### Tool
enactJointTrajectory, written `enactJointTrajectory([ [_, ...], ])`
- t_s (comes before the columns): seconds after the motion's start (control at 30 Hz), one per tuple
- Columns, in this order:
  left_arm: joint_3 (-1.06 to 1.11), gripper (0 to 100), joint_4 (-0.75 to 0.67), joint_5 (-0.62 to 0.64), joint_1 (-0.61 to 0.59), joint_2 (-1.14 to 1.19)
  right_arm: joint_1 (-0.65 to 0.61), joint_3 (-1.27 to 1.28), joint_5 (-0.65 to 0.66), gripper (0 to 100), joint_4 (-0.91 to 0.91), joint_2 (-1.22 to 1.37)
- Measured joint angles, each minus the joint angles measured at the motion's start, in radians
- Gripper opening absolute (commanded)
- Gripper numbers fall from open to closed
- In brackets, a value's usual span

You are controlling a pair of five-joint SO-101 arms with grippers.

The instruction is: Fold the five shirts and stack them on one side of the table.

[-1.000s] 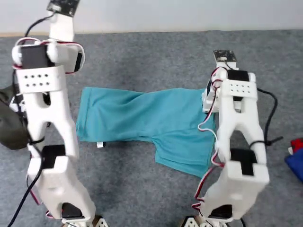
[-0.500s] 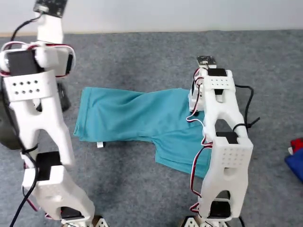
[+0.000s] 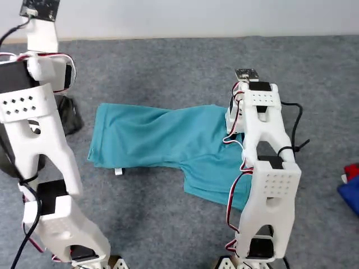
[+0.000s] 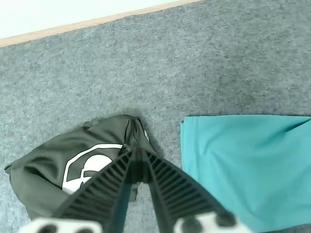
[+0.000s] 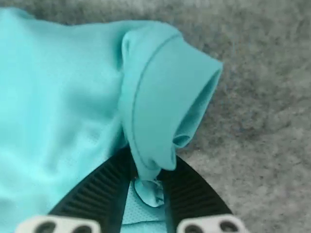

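Note:
A teal shirt (image 3: pixel 162 140) lies spread and rumpled in the middle of the grey table. My right gripper (image 5: pixel 146 180) is shut on a bunched fold of the teal shirt (image 5: pixel 160 102) at its sleeve edge, on the shirt's right side under the right arm (image 3: pixel 255 112). A dark olive shirt (image 4: pixel 58 165) with a white print lies crumpled just left of the teal shirt (image 4: pixel 243 165). My left gripper (image 4: pixel 138 158) hangs above the olive shirt's right edge, shut with nothing between its fingers. Part of the olive shirt (image 3: pixel 71 117) peeks out beside the left arm (image 3: pixel 33 117).
Red cloth (image 3: pixel 351 170) and blue cloth (image 3: pixel 349 196) lie at the table's right edge. A pale wall runs along the far edge of the grey mat (image 3: pixel 168 61). Bare mat lies behind and in front of the teal shirt.
The left arm has swung left, away from the teal shirt and toward the olive one. The right arm shifted left and down, then shut its gripper on the shirt's edge.

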Motion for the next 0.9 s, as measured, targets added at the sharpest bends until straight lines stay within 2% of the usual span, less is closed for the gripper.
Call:
enactJointTrajectory([
  [0.5,0.000,0,0.000,0.000,0.000,0.000,0.256,-0.003,0.167,1.0,0.127,0.002],
  [0.6,0.000,0,0.000,0.000,0.000,0.000,0.261,-0.003,0.170,2.3,0.127,-0.011],
  [0.8,0.000,0,0.000,0.000,0.000,0.000,0.199,-0.002,0.192,18.4,0.150,-0.052],
  [0.9,0.000,1,0.000,0.000,0.006,0.000,0.164,-0.002,0.173,20.7,0.173,-0.089],
])
